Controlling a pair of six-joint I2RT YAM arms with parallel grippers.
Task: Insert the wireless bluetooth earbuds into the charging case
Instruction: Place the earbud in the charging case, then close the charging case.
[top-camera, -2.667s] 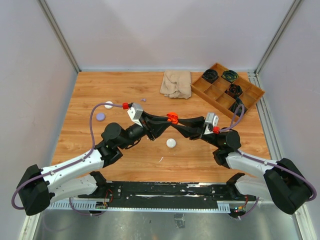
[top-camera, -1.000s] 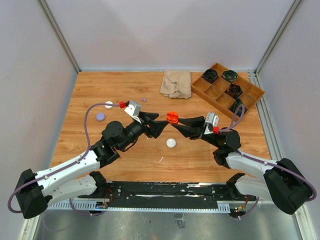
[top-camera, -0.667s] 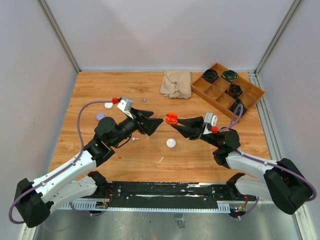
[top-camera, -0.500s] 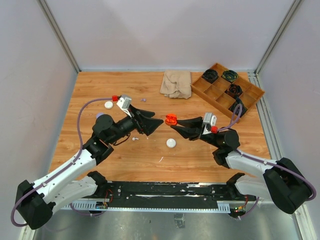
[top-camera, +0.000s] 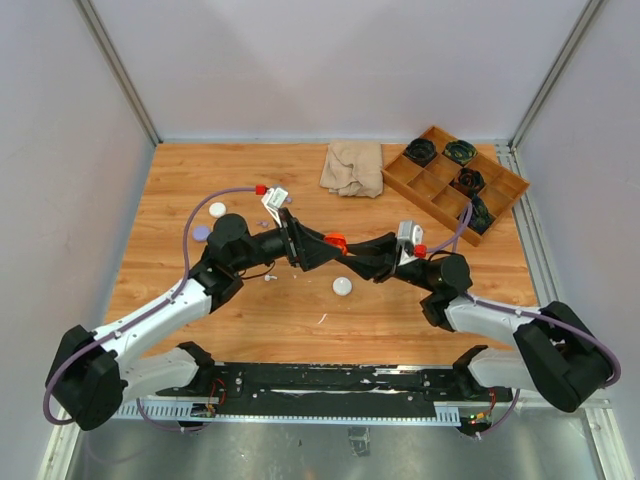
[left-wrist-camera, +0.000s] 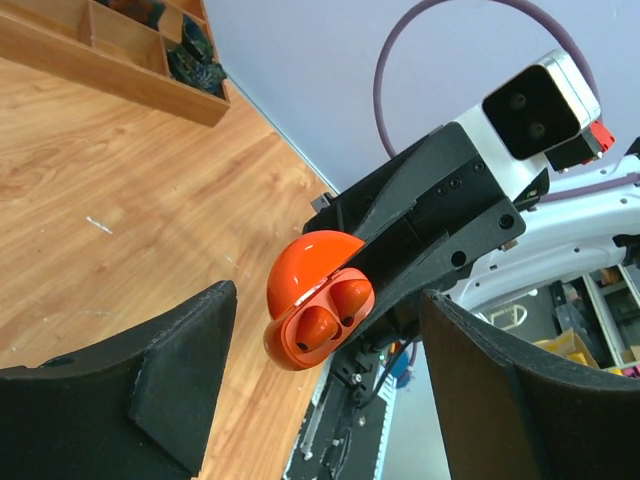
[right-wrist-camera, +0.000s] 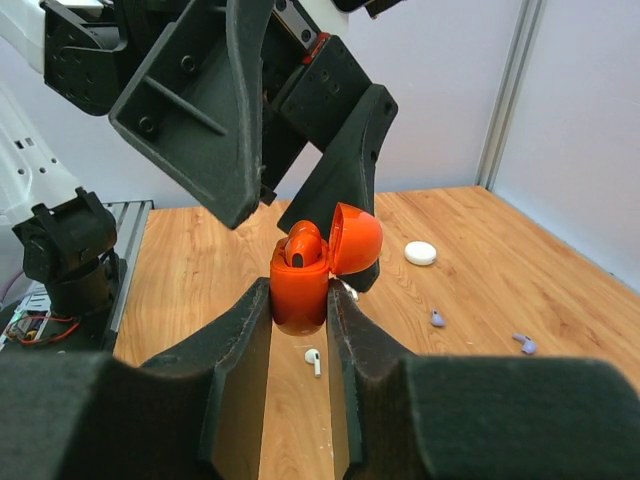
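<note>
My right gripper (right-wrist-camera: 299, 300) is shut on an orange charging case (right-wrist-camera: 298, 290) held above the table with its lid flipped open. Two orange earbuds (left-wrist-camera: 318, 325) sit in its wells. My left gripper (left-wrist-camera: 328, 300) is open, one finger on each side of the case and not touching it. From above, both grippers meet at the case (top-camera: 334, 241) over the middle of the table. A white earbud (right-wrist-camera: 314, 360) lies on the wood below the case, also visible from above as a white earbud (top-camera: 270, 278). Two pale purple earbuds (right-wrist-camera: 437, 318) lie further off.
A round white case (top-camera: 343, 286) lies just in front of the grippers. Another white case (top-camera: 216, 210) and a purple case (top-camera: 202, 233) lie at the left. A beige cloth (top-camera: 352, 166) and a wooden compartment tray (top-camera: 497, 195) with black items stand at the back right.
My left arm drew back to the left, then came forward again; its open jaws now straddle the orange case. The right gripper has shifted the case slightly left.
</note>
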